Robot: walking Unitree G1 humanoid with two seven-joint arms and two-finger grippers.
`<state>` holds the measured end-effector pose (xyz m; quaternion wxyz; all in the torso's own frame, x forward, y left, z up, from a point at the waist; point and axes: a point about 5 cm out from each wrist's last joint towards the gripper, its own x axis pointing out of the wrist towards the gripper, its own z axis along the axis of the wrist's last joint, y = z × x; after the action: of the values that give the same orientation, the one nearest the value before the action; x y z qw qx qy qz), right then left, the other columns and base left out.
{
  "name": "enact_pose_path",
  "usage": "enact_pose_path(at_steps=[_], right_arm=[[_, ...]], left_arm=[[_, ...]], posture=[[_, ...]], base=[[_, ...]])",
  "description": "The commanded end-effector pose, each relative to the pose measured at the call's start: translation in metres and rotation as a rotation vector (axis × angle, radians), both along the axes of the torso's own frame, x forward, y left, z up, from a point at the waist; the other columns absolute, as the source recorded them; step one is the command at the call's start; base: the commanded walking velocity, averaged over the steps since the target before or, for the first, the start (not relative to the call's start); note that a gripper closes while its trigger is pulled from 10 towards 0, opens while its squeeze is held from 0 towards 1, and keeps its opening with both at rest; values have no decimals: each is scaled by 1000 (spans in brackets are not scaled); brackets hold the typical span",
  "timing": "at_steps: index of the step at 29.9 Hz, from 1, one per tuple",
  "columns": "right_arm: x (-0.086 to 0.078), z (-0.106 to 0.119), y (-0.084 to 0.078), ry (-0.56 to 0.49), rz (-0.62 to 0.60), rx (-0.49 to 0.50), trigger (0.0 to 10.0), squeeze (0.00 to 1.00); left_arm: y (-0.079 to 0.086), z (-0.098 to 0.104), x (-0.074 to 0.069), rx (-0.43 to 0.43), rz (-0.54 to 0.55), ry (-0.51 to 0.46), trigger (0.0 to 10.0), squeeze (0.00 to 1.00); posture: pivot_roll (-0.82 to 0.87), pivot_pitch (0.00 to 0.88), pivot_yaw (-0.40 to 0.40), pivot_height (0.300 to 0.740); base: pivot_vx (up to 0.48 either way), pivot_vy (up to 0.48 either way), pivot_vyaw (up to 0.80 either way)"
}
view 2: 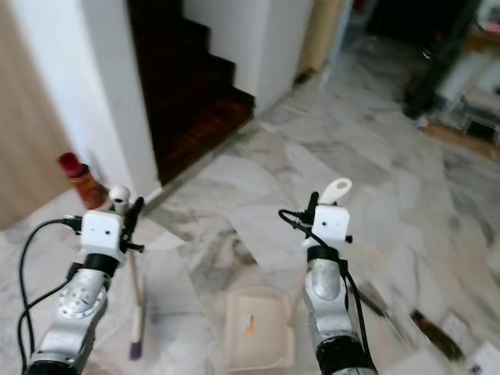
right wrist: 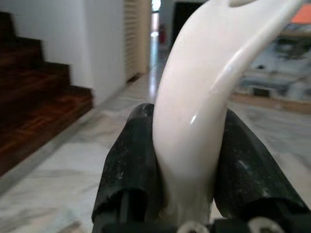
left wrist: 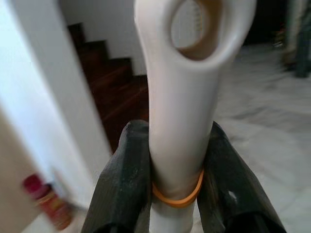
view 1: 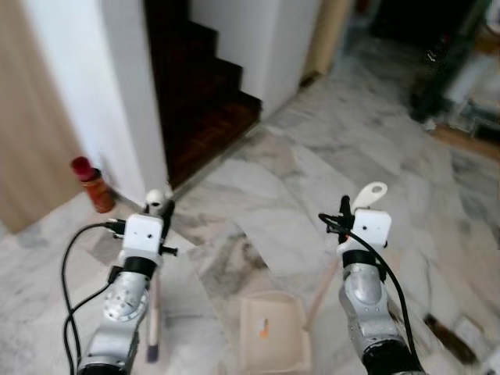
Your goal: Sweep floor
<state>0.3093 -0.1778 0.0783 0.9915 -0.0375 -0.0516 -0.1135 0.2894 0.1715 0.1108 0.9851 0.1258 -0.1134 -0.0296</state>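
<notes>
head pair downward, wrist views close-up

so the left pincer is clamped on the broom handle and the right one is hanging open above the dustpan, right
Not quite. The right pincer isn't open: the right wrist view shows it shut on the dustpan handle. The left pincer does clamp the broom handle.

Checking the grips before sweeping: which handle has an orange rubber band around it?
The broom handle in the left gripper; the dustpan handle is plain white.

Dustpan (view 1: 272, 332) lies on floor (view 1: 312, 180), broom (view 1: 153, 312) to its left.
</notes>
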Motion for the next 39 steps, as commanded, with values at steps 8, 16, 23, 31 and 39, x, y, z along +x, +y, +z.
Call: enact_pose_path(at_steps=[8, 16, 23, 31, 39], right_arm=[[5, 10, 5, -49, 17, -14, 10000, 0], [5, 10, 5, -49, 15, -13, 10000, 0], [13, 19, 5, -68, 14, -20, 10000, 0], [13, 22, 5, -85, 6, -15, 10000, 0], [16, 27, 10, -101, 5, 1, 10000, 0]], left_arm=[[2, 8, 2, -4, -6, -41, 10000, 0], [1, 7, 3, 9, -14, -39, 10000, 0], [0, 9, 6, -5, -8, -46, 10000, 0], [0, 6, 6, -4, -13, -34, 10000, 0], [2, 5, 5, -14, -13, -20, 10000, 0]], posture=[[128, 2, -57, 740], [129, 0, -54, 740], [108, 7, -55, 740], [110, 24, -50, 740], [111, 31, -47, 740]], base=[[0, -78, -800], [0, 0, -800], [0, 0, -800], [0, 0, -800], [0, 0, -200]])
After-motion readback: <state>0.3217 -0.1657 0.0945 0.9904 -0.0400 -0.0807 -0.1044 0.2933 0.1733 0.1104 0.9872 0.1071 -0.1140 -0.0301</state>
